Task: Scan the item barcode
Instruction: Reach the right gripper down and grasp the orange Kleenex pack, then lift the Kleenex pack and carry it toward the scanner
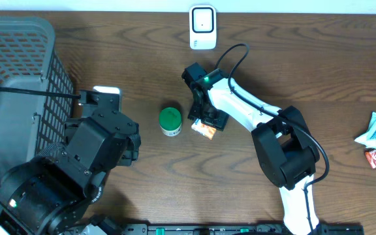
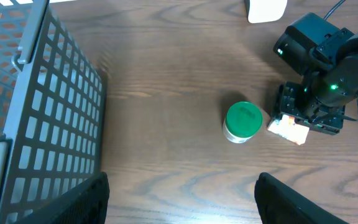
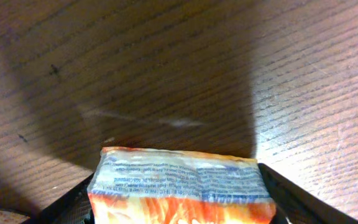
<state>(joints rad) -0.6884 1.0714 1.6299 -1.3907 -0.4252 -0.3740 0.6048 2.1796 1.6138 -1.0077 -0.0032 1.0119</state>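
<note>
Packet point(image 1: 203, 130) lies just right of the jar point(image 1: 170, 121).

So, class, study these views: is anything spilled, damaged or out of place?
Nothing is spilled or damaged. The green-lidded jar stands upright and the orange packet lies flat. Only two crumpled wrappers lie apart, far to the right.

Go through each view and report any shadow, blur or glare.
Right wrist: a broad dark shadow covers the table above the packet, whose small print is blurred. Left wrist: the basket bars near the lens look soft; the green lid is sharp. Overhead: evenly lit.
</note>
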